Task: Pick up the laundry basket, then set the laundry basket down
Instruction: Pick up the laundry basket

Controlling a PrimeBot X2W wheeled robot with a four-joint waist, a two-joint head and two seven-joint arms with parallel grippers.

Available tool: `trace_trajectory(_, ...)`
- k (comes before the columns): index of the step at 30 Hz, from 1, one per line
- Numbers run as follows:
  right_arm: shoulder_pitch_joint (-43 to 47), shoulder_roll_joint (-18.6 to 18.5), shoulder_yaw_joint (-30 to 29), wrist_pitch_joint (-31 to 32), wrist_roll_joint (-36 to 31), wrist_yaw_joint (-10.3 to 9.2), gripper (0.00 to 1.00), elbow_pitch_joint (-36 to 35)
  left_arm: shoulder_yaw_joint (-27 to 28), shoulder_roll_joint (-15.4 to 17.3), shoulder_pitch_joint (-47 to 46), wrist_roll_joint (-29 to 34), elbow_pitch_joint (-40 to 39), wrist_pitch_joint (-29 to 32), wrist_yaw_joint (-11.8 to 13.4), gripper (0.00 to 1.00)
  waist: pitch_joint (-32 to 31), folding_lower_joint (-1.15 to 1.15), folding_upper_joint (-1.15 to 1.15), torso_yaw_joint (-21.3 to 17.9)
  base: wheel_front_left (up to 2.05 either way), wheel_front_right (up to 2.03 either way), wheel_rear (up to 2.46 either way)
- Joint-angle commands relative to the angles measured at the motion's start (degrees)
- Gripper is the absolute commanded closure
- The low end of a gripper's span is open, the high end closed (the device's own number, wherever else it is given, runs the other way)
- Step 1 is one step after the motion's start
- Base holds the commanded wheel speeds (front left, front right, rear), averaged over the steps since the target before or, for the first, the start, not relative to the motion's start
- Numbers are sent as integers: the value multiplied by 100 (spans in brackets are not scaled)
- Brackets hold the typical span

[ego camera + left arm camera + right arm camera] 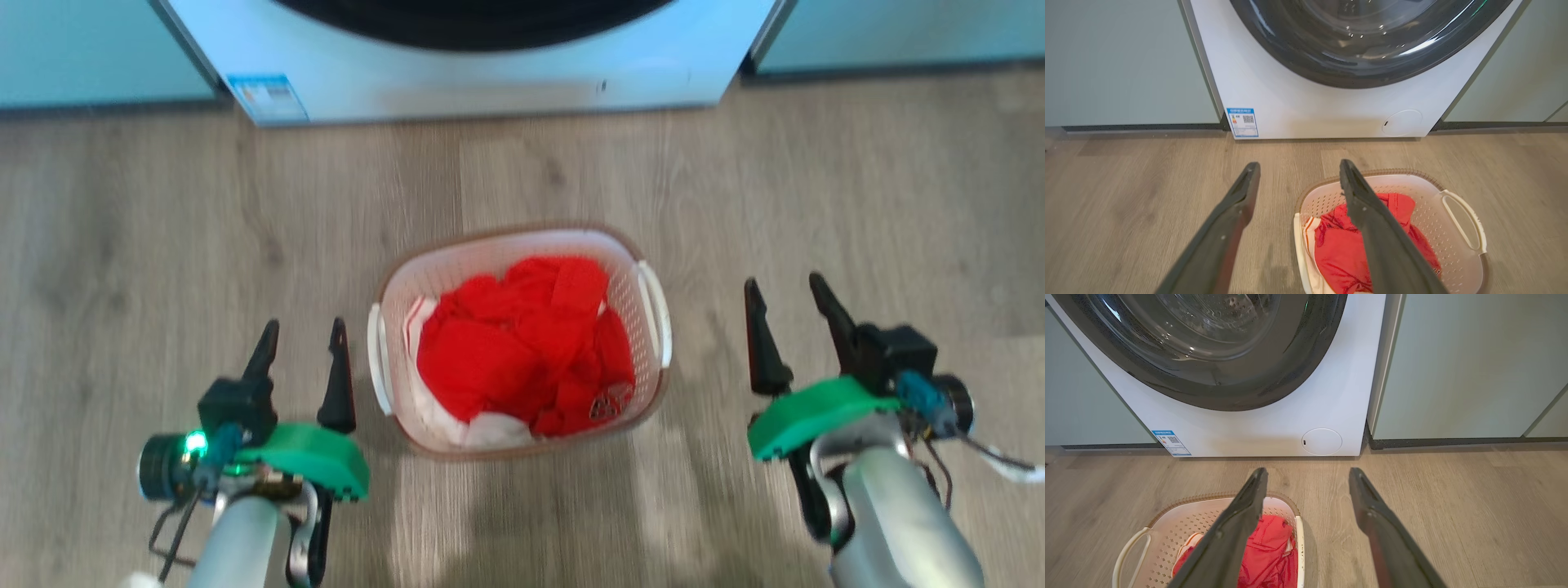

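A laundry basket (633,314) on the floor (163,245), before a washing machine (490,77).
Clothes (522,343) inside; left gripper (304,327) and right gripper (784,284) flank it.

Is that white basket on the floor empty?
No, the laundry basket holds a heap of red clothes.

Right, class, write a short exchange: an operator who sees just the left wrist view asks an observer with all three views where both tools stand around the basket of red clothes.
Operator: One of my fingers overlaps the basket here. Is my tool inside it?
Observer: No. In the head view the left tool is open and outside the laundry basket, close beside its left handle, not around it.
Operator: And the other arm?
Observer: The right tool is open too, out to the right of the right handle, with floor showing between them.
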Motion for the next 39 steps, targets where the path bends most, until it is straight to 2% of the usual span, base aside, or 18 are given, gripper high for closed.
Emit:
trace_trajectory(1, -310, -52, 111, -78, -30, 35, 0, -11, 113, -5, -326, -56, 39, -55, 43, 0, 511, -1, 0, 19, 0, 0, 0)
trace_trajectory(13, -1348, -52, 95, -78, -37, 35, 0, 792, -64, -5, -1376, -415, 1224, -55, 31, 0, 1663, -1, 0, 88, 0, 0, 0)
trace_trajectory(19, -1805, -52, 99, -78, -22, 35, 0, 1233, -322, -5, -1956, -672, 2004, -55, 12, 0, 2242, -1, 0, 188, 0, 0, 0)
trace_trajectory(28, -2391, -52, 136, -78, -32, 35, 0, 1865, -701, -5, -2671, -1008, 2632, -55, 26, 0, 2971, -1, 0, 309, 0, 0, 0)
trace_trajectory(39, -2671, -52, 333, -78, 76, 35, 0, 2328, -1216, -5, -3091, -1366, 3231, -55, 8, 0, 3304, -1, 0, 402, 0, 0, 0)
